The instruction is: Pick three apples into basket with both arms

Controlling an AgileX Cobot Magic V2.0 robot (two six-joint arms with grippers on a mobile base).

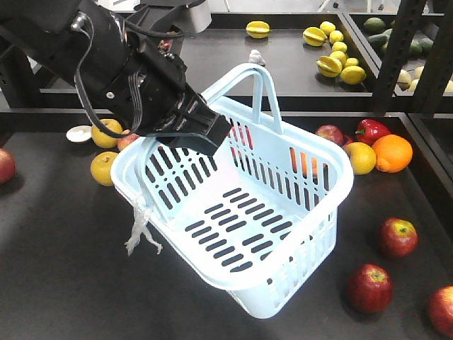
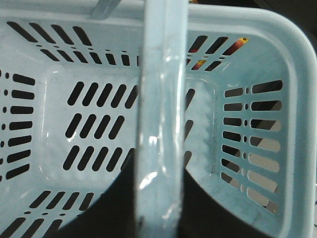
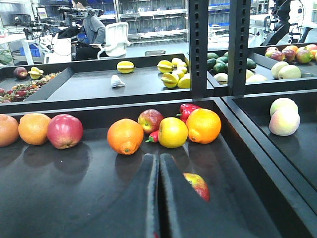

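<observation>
Above the dark desk [image 1: 56,283], the pale blue basket [image 1: 283,294] hangs tilted with its slotted floor bare. The left gripper [image 1: 211,138] has its fingers clamped on one hoop handle (at the basket's ten o'clock). Three apples [image 1: 396,236] [image 1: 368,287] [image 1: 442,310] lie at its four o'clock, each apart. The right gripper [image 3: 157,158] has its fingers [image 3: 147,193] pressed together, with one apple [image 3: 198,186] just beside them.

No readable txt, labels, brands, nos. or signs in any view; basket [image 1: 318,234] unmarked

bright even overhead light | soft shadows | left wrist view blurred
</observation>
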